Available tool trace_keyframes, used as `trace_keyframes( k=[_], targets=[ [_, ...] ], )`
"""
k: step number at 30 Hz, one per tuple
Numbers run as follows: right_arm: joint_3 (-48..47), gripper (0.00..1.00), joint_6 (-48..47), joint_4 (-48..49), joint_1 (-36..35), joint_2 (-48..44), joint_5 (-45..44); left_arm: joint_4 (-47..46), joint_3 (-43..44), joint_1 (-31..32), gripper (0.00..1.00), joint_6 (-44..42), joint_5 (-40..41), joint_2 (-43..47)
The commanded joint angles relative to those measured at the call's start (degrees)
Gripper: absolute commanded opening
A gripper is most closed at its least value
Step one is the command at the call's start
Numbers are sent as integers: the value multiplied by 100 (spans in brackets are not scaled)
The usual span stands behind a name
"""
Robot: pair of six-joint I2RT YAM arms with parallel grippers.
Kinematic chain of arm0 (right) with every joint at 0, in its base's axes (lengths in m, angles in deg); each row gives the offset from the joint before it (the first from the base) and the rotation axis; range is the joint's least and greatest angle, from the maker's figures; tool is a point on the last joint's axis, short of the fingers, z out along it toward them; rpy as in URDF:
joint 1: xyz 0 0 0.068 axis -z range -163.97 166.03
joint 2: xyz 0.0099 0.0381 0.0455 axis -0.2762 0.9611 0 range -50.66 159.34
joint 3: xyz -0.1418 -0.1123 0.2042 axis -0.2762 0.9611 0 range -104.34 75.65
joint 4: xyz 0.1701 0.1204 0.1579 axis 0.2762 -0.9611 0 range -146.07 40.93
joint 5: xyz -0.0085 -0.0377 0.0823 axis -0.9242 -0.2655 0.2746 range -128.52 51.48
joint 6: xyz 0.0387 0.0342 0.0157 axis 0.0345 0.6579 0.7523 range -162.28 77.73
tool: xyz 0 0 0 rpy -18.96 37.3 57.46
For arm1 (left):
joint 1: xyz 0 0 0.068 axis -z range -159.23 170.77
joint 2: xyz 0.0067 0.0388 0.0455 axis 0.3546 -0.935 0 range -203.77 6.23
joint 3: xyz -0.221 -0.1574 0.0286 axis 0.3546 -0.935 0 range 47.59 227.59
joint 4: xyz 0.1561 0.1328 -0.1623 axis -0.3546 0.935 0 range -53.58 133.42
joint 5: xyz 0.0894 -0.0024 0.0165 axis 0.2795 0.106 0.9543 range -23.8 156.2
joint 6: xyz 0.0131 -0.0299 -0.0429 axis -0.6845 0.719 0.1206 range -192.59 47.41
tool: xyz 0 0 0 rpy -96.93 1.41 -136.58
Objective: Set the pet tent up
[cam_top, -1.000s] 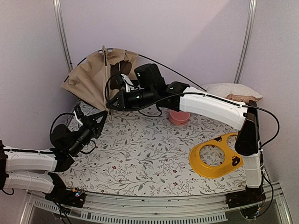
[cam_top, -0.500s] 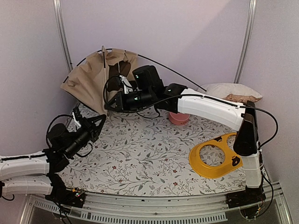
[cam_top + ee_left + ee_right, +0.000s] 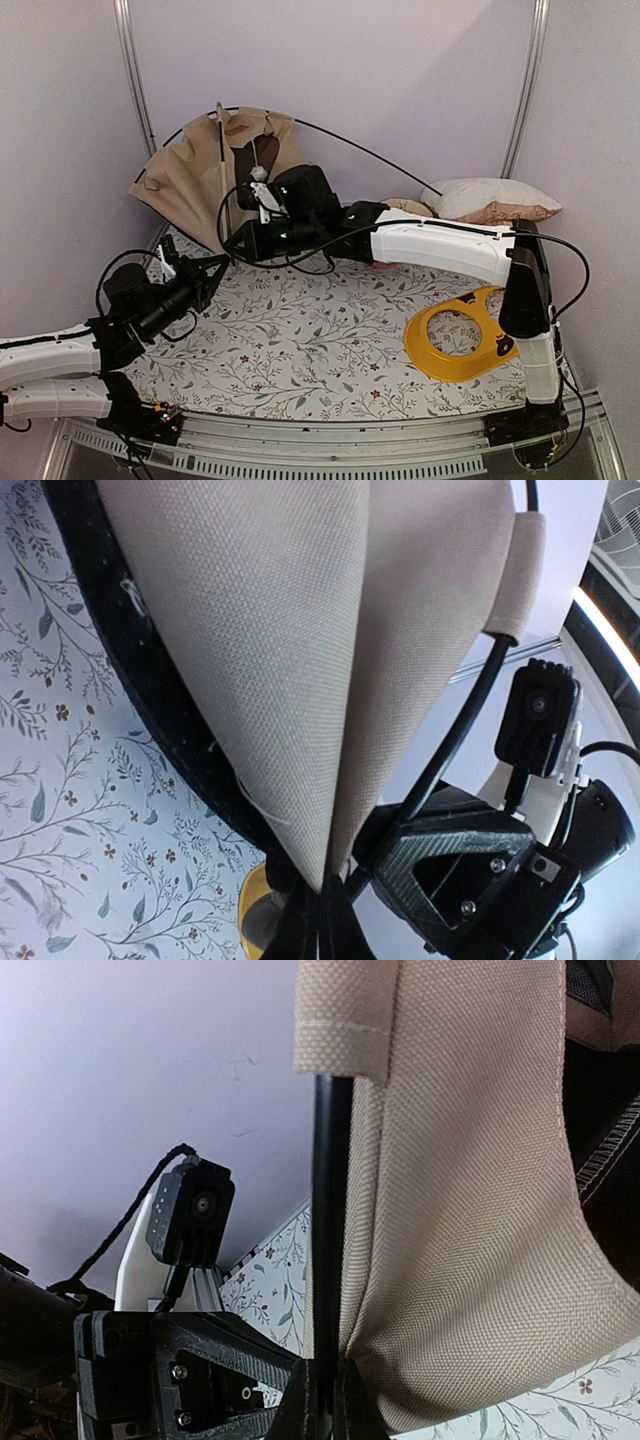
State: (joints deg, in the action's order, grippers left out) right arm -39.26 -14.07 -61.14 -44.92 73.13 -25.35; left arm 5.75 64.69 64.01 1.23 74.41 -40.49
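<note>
Floral surface, lilac walls. pet tent slumped at 11 o'clock, one pole arcing free. left hand and right hand both clamped on its lower edge. Looks part-raised, not yet standing

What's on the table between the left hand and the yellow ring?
Nothing: in the top view, only bare floral tablecloth lies between the left hand, shut on the pet tent, and the yellow ring.
</note>
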Motion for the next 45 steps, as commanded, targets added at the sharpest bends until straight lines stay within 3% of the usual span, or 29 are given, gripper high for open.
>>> trace_keyframes(
  k=[1, 7, 13, 20, 25, 30, 38, 45],
  targets=[
    [518, 0, -338, 421, 136, -175, -1232, -44, 265, 211, 0, 187, -614, 194],
    [606, 0, -447, 593, 172, -327, -1465, 608, 216, 224, 0, 205, -437, 469],
    [132, 0, -392, 457, 158, -312, -940, 1278, 269, 213, 0, -316, -231, 578],
    [-46, 0, -200, 362, 138, -273, -587, 2220, 930, 240, 21, -1235, -303, 472],
    [-449, 0, -185, 65, 141, -75, -562, 3047, 1324, 399, 16, -1874, -124, 528],
    [-594, 0, -168, 22, 140, -30, -600, 3914, 1813, 988, 12, -2581, 755, 142],
    [-671, 0, -127, -76, 136, 73, -605, 3931, 2306, 1273, 16, -3249, 1813, -375],
    [-694, 0, -110, -93, 135, 108, -605, 3864, 2718, 1266, 17, -3737, 2156, -726]
  ],
)
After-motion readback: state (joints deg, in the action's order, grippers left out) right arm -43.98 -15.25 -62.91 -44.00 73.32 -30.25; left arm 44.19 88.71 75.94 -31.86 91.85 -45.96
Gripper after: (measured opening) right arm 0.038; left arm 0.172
